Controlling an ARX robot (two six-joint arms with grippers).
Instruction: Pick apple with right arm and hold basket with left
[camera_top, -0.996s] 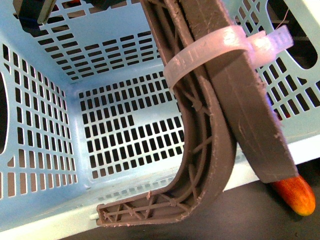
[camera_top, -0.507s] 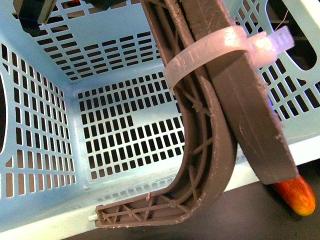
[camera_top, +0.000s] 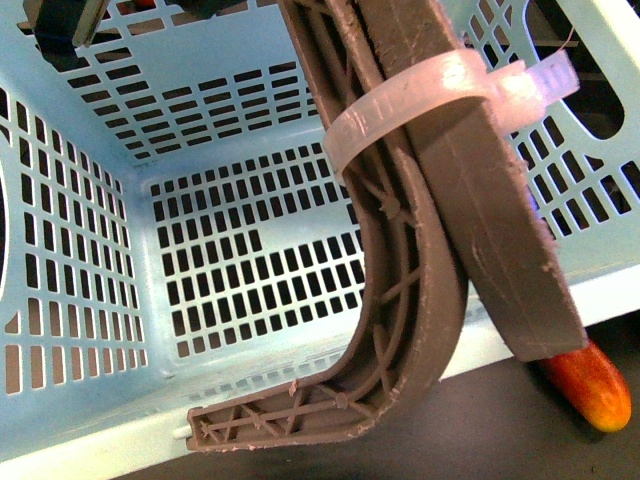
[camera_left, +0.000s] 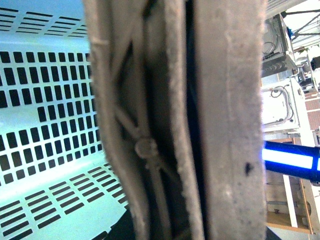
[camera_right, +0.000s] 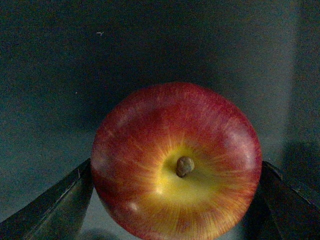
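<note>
Apple (camera_right: 175, 150) firm, smooth, likely slippery; clamped across widest flanks by right pincer (camera_right: 176, 172). Basket handles (camera_top: 470, 200) stiff, ribbed, grippable; left pincer unseen, cannot tell its state.

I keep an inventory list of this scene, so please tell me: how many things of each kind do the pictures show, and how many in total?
Fruits: 2 (round red apple with a yellow patch; elongated red-and-yellow fruit)
Baskets: 1 (light turquoise slotted plastic basket)
Handles: 2 (brown ribbed plastic handles)
Zip ties: 1 (white plastic zip tie)
Total: 6
</note>
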